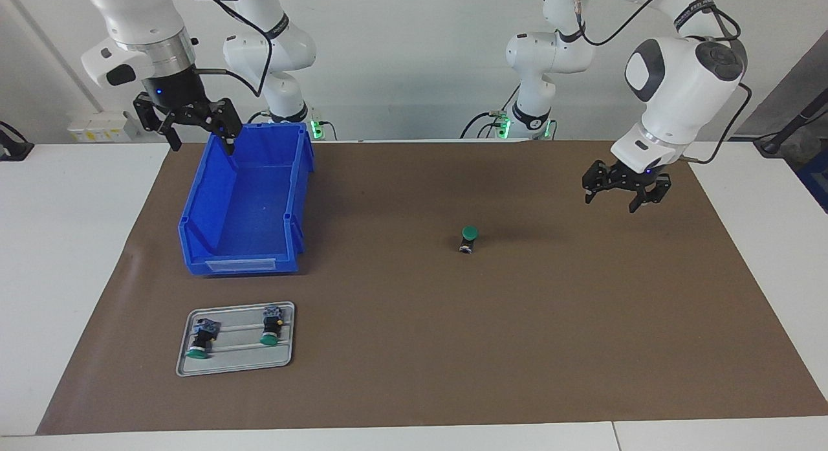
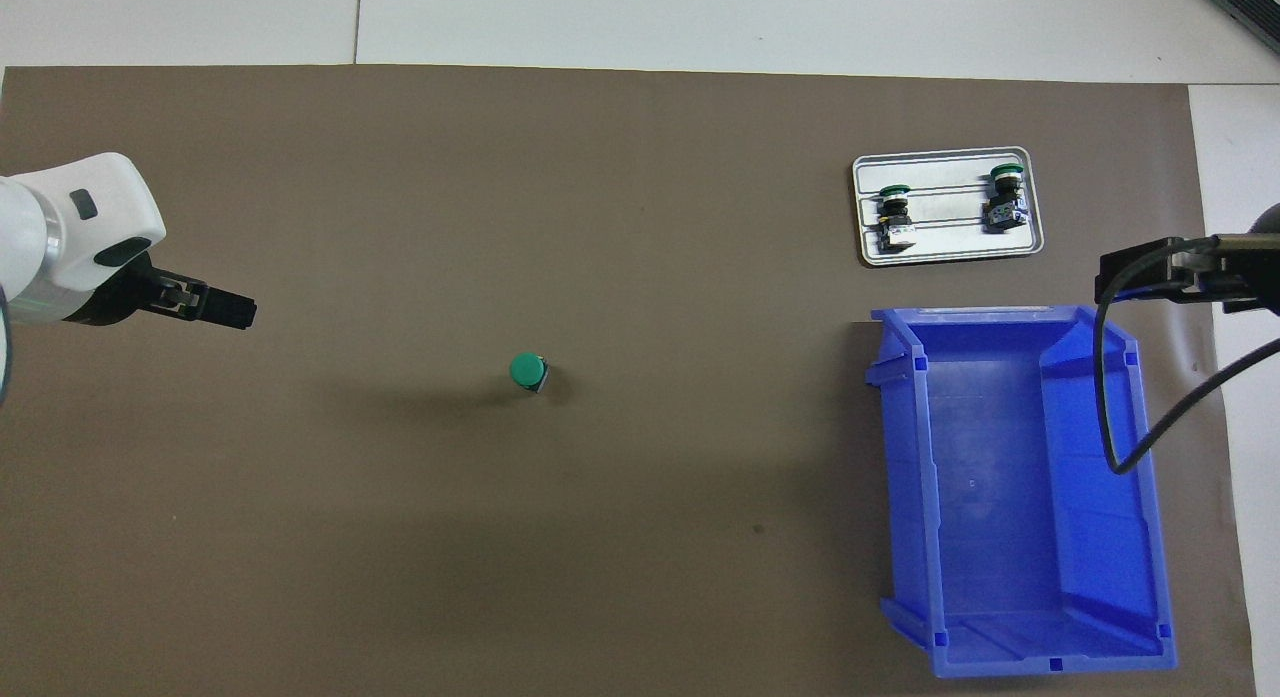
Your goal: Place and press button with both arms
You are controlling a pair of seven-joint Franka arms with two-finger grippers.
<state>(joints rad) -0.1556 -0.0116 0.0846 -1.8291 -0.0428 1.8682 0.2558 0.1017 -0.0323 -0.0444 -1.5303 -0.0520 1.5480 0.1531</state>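
The button (image 1: 469, 237) is seen standing cap-up on the brown mat (image 1: 414, 347) near the middle of the table, untouched. The left claw (image 1: 626, 193) is held spread wide above the mat toward its own arm's end, apparently empty. The right claw (image 1: 193, 126) is held wide over the blue bin (image 1: 246, 244); two more buttons lie on a grey tray (image 1: 236, 367).

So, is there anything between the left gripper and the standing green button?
Nothing: only bare brown mat between left gripper and button, facing view.
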